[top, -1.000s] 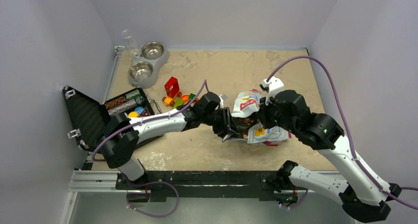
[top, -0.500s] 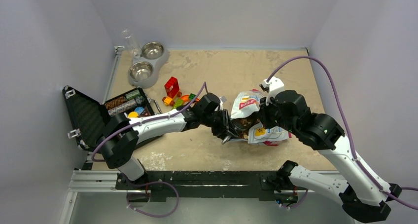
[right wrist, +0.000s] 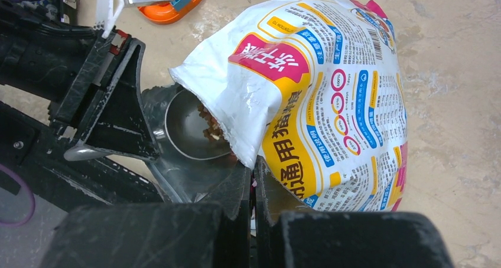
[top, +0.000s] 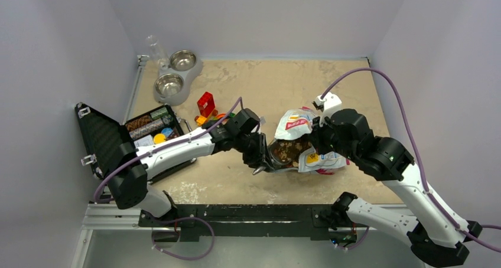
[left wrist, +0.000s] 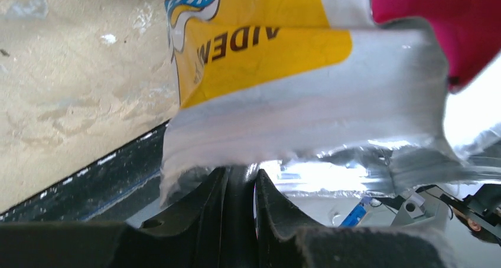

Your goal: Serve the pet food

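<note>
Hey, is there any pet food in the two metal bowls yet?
No, in the top view both metal bowls show only bare steel inside; the kibble sits in the open bag.

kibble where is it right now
Top view, mid-table: the kibble sits in the open bag mouth, between the left gripper with its scoop and right gripper.

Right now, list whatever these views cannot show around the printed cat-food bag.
- How much brown kibble is inside: white-and-yellow printed foil bag hides the kibble deeper than the open mouth.
- What the left fingers clamp: left wrist view, bag's foil edge overlaps their tips.
- Black open case's contents: too small in top view.
</note>
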Controlling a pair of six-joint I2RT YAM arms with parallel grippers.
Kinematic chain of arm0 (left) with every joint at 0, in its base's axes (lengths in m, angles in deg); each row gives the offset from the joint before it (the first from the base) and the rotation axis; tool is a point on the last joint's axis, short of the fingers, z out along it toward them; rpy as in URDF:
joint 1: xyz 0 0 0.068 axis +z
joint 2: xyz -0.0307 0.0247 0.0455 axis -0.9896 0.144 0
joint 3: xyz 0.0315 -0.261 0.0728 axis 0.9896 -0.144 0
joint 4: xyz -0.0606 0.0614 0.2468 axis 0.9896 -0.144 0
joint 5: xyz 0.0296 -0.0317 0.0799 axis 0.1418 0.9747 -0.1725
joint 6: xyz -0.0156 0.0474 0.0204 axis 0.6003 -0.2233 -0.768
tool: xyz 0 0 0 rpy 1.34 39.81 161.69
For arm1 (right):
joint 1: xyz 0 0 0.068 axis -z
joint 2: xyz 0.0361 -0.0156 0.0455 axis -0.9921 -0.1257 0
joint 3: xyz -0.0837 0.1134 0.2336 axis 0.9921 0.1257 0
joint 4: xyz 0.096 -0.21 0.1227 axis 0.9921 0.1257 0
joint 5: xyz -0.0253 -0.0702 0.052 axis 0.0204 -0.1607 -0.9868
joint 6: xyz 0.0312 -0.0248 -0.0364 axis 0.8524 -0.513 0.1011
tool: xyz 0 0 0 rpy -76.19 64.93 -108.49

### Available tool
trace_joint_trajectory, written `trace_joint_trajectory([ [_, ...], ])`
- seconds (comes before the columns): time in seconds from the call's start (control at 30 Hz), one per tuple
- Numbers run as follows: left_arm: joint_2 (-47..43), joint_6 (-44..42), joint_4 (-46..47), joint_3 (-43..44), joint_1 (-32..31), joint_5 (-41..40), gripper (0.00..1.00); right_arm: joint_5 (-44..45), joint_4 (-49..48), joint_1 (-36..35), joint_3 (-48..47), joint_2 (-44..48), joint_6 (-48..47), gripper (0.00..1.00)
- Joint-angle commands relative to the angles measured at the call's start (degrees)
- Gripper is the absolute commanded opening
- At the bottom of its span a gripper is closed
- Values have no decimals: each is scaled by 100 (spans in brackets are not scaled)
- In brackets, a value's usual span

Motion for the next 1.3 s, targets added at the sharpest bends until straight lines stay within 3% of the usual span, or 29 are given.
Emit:
trace_joint_trajectory([
  [0.0, 46, 325, -1071, 761, 52, -172, 0, 251, -498, -3, -161, 210, -65, 0],
  [0.1, 1107, 919, -2229, 1774, 46, -175, 0, 232, -516, 2, -220, 151, -19, 0],
  [0.27, 2285, 1557, -1787, 3118, -46, -631, 0, 109, -564, -2, -307, 45, 89, 0],
  [0.37, 2672, 1239, -1697, 3445, 2, -952, 0, 168, -537, -3, -366, 9, 138, 0],
  [0.47, 2173, 688, -826, 2613, 32, -992, 0, 468, -421, -2, -406, 17, 105, 0],
  [0.63, 439, 54, 1556, -164, 84, -364, 0, 648, -357, 5, -291, 211, 73, 0],
  [0.77, -490, -228, 2753, -1337, 81, -9, 0, 584, -362, -2, -139, 318, 125, 0],
  [0.93, -915, -128, 3760, -1900, 114, 120, 0, 568, -352, -2, -22, 379, 136, 0],
  [1.17, -73, 72, 4761, -1553, 185, 339, 0, 574, -431, -2, -34, 300, 121, 0],
  [1.27, -913, 184, 4827, -2181, 144, -27, 0, 644, -305, -2, -163, 289, 130, 0],
])
